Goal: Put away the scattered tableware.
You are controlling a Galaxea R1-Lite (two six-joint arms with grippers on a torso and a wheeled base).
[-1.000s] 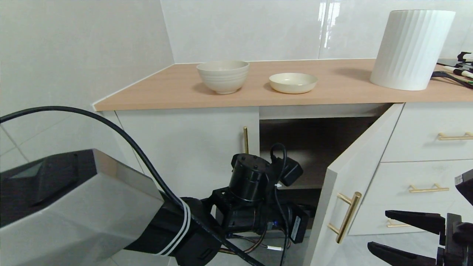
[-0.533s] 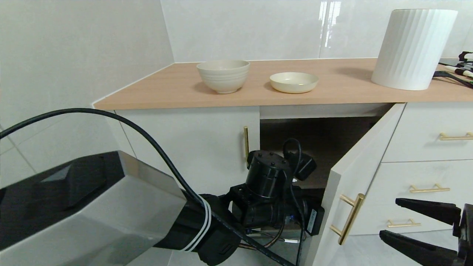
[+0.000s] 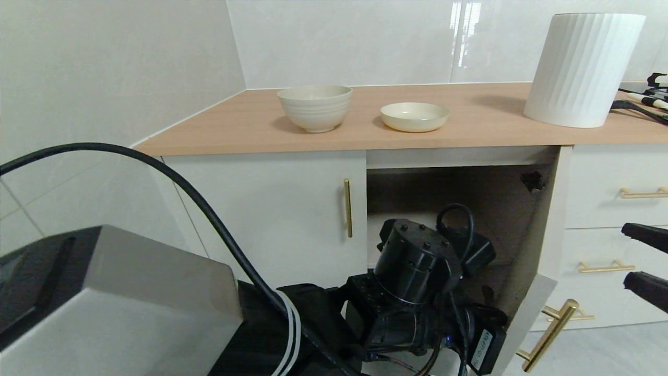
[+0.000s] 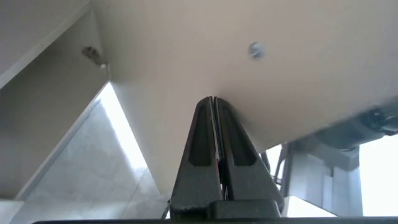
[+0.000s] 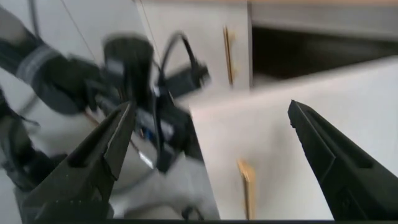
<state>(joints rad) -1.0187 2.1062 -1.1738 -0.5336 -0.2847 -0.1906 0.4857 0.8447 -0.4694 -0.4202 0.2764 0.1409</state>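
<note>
One closed left pincer (image 4: 213, 101) against door (image 4: 292, 56)

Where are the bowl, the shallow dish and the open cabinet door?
bowl (image 3: 314, 108), head view, middle of its ribbed outer wall.
shallow dish (image 3: 415, 114), head view, centre of its inside.
cabinet door (image 3: 527, 313), head view, white lower part beside its handle.

On the bench (image 3: 485, 133), the bowl (image 3: 315, 107) sits left of the dish (image 3: 414, 116), and the ribbed container (image 3: 582, 68) stands well to their right. Below the dish, the swung-out cabinet door (image 3: 527, 282) hangs between a closed door (image 3: 271, 209) on its left and drawers (image 3: 616, 183) on its right. The left pincer (image 4: 213, 109) meets the swung-out door's inner face.
</note>
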